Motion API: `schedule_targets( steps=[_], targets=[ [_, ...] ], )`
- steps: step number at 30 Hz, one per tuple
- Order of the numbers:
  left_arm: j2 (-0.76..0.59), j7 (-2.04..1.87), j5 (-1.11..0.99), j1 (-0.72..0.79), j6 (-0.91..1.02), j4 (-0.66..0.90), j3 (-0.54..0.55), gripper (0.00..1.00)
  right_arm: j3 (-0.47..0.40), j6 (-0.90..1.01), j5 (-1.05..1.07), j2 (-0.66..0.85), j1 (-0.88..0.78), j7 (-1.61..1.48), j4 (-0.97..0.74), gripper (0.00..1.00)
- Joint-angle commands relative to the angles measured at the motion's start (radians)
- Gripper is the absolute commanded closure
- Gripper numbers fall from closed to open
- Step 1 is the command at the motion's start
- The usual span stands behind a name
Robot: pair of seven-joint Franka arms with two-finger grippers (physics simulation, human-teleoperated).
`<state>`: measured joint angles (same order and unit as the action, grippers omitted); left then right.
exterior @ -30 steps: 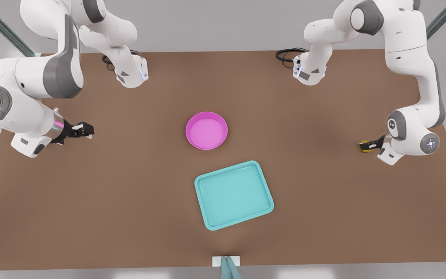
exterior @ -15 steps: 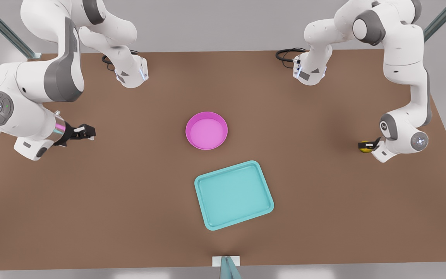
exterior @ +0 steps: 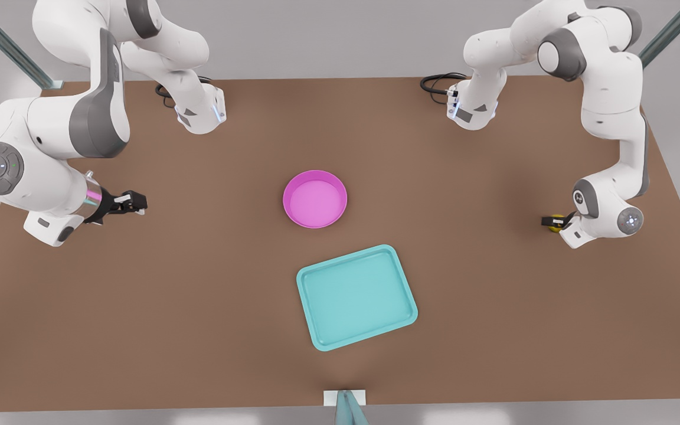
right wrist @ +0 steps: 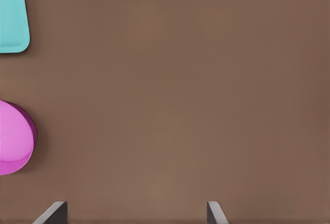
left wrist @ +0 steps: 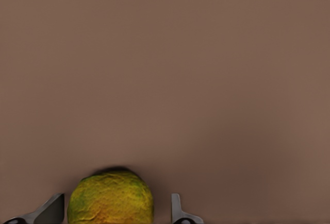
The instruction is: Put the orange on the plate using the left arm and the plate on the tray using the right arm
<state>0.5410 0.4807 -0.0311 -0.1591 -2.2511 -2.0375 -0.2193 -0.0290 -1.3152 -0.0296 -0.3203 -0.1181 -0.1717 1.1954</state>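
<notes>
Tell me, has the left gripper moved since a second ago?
Yes, slightly. The left gripper has slid toward the front view's left, nearer the plate, and now straddles the orange.

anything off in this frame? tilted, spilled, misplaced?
Nothing stands out. The plate and the tray sit flat and apart on the table, both empty. The orange rests between the left tool's open fingers. The right tool waits open.
</notes>
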Motion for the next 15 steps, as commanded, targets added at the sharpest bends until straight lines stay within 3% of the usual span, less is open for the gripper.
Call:
schedule_targets(
  steps=[1, 2, 3, 5, 9, 12, 15],
  targets=[
    [0.001, 0.084, -0.001, 0.0, -0.01, 0.0, 0.0, 0.0, 0.0, 0.001, 0.0, 0.0, 0.0, 0.001, 0.0, 0.0],
    [0.001, 0.084, -0.001, 0.0, -0.01, 0.0, 0.0, 0.0, 0.0, 0.001, 0.016, -0.005, 0.005, 0.001, 0.001, 0.0],
    [0.001, 0.082, -0.001, 0.0, -0.01, 0.0, 0.0, 0.09, -0.002, 0.002, 0.022, -0.008, 0.006, -0.003, 0.0, 0.0],
    [0.001, 0.082, -0.001, 0.0, -0.004, -0.001, 0.0, 0.16, -0.002, 0.002, 0.022, -0.006, 0.006, -0.002, 0.0, 0.0],
    [0.001, 0.076, -0.001, 0.001, -0.007, 0.0, 0.0, 0.18, -0.002, 0.002, 0.02, -0.006, 0.006, 0.0, -0.002, 0.0],
    [0.001, 0.078, -0.001, 0.001, -0.008, 0.0, 0.0, 0.29, -0.002, 0.002, 0.02, -0.008, 0.006, 0.0, 0.0, 0.0],
    [0.002, 0.076, -0.001, 0.001, -0.01, 0.0, 0.0, 0.29, -0.002, 0.001, 0.02, -0.008, 0.006, -0.003, -0.002, 0.0]
  ],
)
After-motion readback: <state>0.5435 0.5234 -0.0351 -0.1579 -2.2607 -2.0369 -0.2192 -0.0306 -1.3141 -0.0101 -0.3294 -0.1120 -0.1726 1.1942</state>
